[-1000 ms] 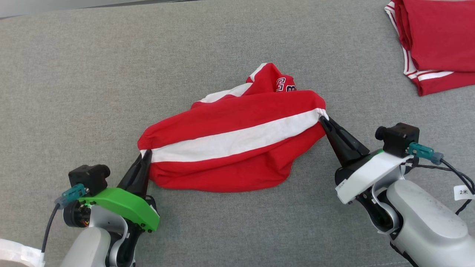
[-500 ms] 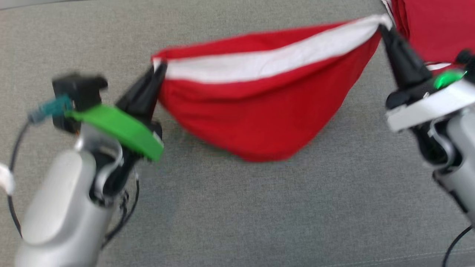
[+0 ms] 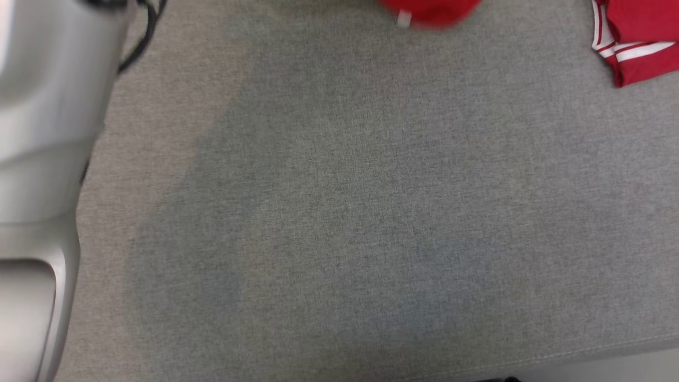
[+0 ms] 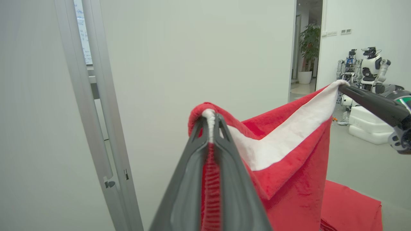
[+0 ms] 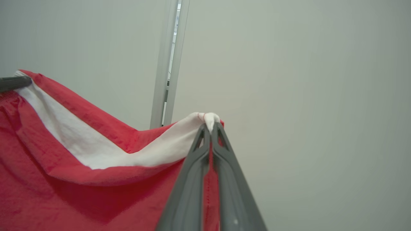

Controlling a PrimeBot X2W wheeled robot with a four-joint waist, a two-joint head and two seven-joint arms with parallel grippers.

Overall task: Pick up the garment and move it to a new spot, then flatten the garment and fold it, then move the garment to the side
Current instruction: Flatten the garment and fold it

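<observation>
Lifted off the grey surface [image 3: 339,212], the garment [image 3: 428,10] hangs above it (blurred lowest tip in head view); wrist views show left gripper [image 4: 211,120] and right gripper [image 5: 210,127] each clamped on its white-striped edge

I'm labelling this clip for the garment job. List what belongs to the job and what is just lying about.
In the job:
- garment
- left pincer, shut on it
- right pincer, shut on it

Lying about:
- folded red clothes
- potted plant
- parked robot
</observation>
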